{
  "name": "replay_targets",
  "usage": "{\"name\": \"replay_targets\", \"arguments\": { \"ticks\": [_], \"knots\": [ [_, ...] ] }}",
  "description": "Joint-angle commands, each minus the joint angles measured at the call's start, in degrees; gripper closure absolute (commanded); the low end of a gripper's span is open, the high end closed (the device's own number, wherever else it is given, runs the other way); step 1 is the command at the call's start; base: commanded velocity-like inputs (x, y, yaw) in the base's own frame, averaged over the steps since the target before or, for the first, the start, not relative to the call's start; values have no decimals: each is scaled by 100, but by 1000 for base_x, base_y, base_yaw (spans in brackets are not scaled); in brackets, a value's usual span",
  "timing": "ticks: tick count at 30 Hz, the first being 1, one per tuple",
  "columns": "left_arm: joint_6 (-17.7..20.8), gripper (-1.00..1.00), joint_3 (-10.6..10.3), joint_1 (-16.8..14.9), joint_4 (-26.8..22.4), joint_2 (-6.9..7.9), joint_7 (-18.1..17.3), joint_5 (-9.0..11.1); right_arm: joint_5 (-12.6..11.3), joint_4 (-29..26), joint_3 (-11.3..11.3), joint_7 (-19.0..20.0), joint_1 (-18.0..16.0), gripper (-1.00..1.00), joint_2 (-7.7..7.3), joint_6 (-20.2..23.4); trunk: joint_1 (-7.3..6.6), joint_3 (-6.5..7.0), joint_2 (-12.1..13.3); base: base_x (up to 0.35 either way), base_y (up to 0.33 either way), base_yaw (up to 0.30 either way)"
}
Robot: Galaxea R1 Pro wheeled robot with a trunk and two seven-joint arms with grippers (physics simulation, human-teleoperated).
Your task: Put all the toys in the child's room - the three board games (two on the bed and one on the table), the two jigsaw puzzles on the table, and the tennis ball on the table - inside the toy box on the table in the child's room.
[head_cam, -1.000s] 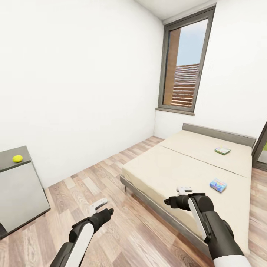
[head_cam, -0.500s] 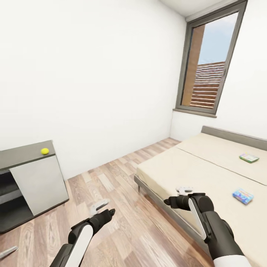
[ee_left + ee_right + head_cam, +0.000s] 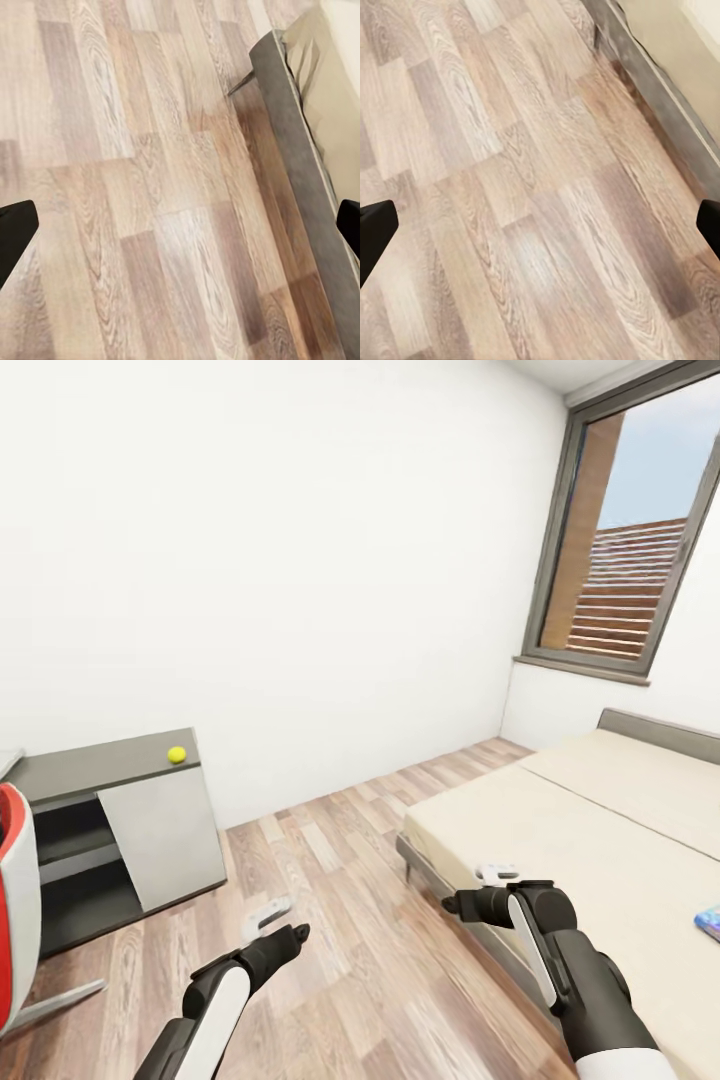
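Child's room, stock as we find it.

1. Left gripper (image 3: 268,913): held low over the wood-plank floor (image 3: 330,880), fingers spread wide apart and holding nothing. In our left wrist view the two dark fingertips (image 3: 15,232) sit at opposite edges, with bare planks between them.

2. Right gripper (image 3: 497,874): raised beside the near edge of the bed (image 3: 560,840), jaws likewise wide apart and empty. In our right wrist view one fingertip (image 3: 373,229) shows at each edge, floor between them and the bed's grey frame (image 3: 660,82) off to one side.

3. Bed: beige mattress on a grey-brown frame, just beyond and to the right of the right gripper; low headboard (image 3: 660,732) at the far end under the window (image 3: 630,550).

4. Board game (image 3: 709,922): a mostly blue flat box lying on the mattress, well to the right of the right gripper, cut off by the picture's edge.

5. Tennis ball (image 3: 177,755): yellow-green, resting on the top of a dark grey desk (image 3: 110,765), far ahead and to the left of the left gripper.

6. Desk: low, with a pale door panel (image 3: 165,835) and open shelves beside it, set against the white wall.

7. Chair (image 3: 15,900): red and white, partly seen at the far left, well apart from both grippers.
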Motion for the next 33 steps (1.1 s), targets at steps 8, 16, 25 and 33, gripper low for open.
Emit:
{"name": "replay_targets", "arguments": {
  "ticks": [8,16,25,33],
  "knots": [
    [8,-100,-5,-4,-2,4,59,52,-16,-13,3,8,-3,-100,-4,24,0,-7,-4,48,-196,78],
    [8,-100,-3,-4,0,0,66,50,-18,-37,3,8,-3,-100,-4,24,0,-7,-4,72,-253,16],
    [8,-100,2,-4,20,4,91,53,-24,-86,3,8,9,-100,-4,24,0,-7,-4,45,-262,3],
    [9,-100,3,-4,38,6,103,57,-25,-107,-2,8,15,-100,-6,24,0,-7,-4,-92,-166,1]
  ]
}}
